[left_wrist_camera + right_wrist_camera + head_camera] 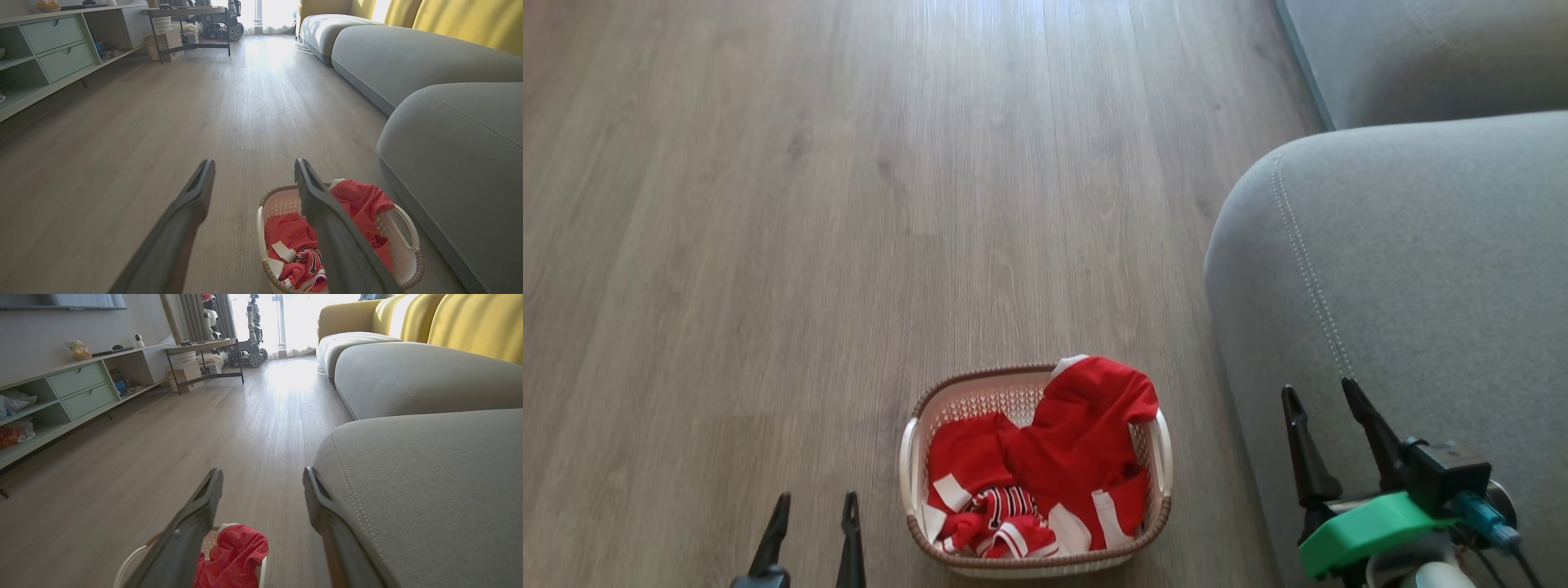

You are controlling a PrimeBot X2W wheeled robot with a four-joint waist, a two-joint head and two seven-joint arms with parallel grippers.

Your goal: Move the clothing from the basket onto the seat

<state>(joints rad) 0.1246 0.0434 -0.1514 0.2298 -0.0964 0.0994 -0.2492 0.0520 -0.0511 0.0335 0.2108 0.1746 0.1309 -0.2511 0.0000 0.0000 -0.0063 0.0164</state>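
clothing (pixel 1054 457) heaped in the basket (pixel 905 465) on the floor (pixel 849 204), 6 o'clock in head view; seat (pixel 1421 269) at 3 o'clock. fabric looks soft, light, floppy — pinch the raised red fold at the heap's 1 o'clock. left tool (pixel 817 496) and right tool (pixel 1318 386) both spread — holding nothing, touching nothing.

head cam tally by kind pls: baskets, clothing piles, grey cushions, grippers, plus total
Baskets: 1, the basket
Clothing piles: 1, the clothing inside it; garment count unclear
Grey cushions: 2, the seat and a far cushion
Grippers: 2, left gripper and right gripper, both open
Total: 6
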